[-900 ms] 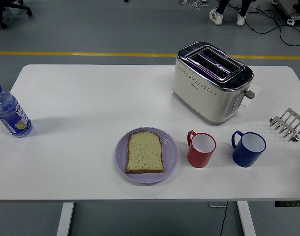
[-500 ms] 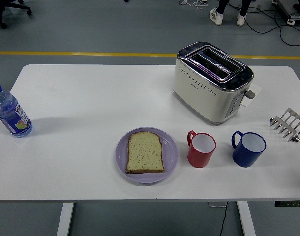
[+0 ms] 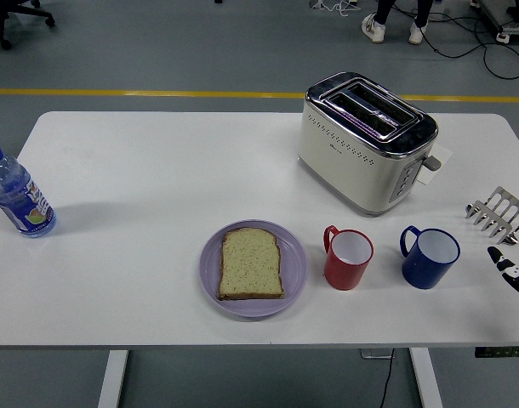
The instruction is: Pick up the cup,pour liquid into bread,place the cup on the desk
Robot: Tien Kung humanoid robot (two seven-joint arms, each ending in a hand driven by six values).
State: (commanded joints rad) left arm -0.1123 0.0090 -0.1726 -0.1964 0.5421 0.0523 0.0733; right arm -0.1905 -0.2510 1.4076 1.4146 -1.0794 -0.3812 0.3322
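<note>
**Right hand at the bench edge, cups untouched**

The wide white bench (image 3: 140, 187) carried everything. At its back, right of centre, stood a cream-and-chrome two-slot toaster (image 3: 366, 143). Near the front sat a round lilac plate (image 3: 210, 274) holding a single slice of brown-crusted bread (image 3: 251, 263). Just right of the plate stood a red mug with a white interior (image 3: 348, 258), and right of that a dark blue mug (image 3: 429, 257), both upright. A clear plastic bottle with a blue cap (image 3: 18, 194) stood at the far left edge, and a small metal toast rack (image 3: 499, 214) at the far right.

Only black fingertips of the right hand (image 3: 516, 270) showed at the right border, near the blue mug and touching nothing; they looked extended, not clenched. The left hand was out of view.

The pick-up step seemed barely begun. Which cup was meant could not be told. The next move would call for reaching left and closing round a mug.
</note>
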